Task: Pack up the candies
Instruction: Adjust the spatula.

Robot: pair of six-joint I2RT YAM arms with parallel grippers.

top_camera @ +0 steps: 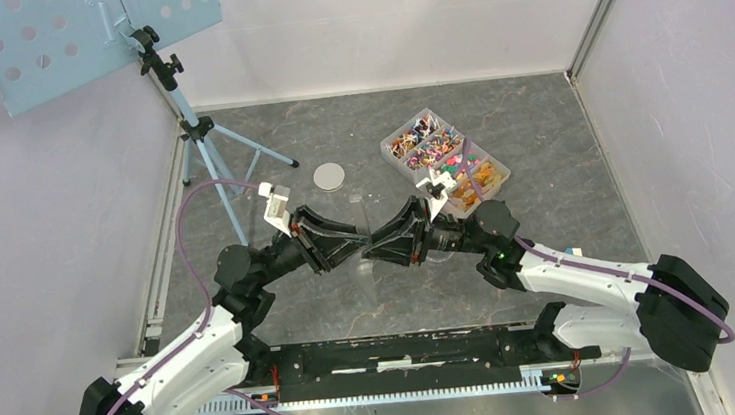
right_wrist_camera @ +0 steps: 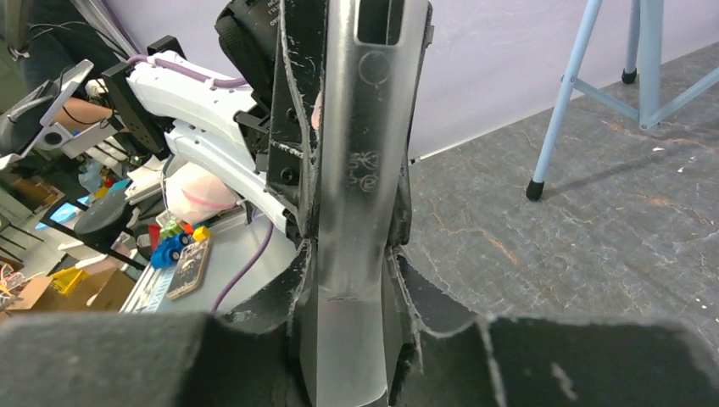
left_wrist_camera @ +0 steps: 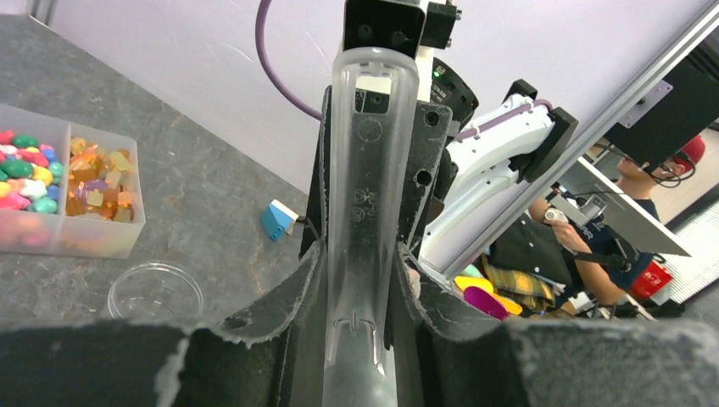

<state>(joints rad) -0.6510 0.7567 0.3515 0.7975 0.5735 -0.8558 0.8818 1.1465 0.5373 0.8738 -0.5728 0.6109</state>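
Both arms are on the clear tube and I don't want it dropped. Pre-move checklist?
1. Left hand shut on the clear tube: ok.
2. Right hand gripping the tube: ok. Its fingers are closed on the tube.
3. Visible part of the tube has no candies in it: ok.
4. Candies sit in the divided box on the table: ok.
5. Grey lid lies apart from both arms: ok.
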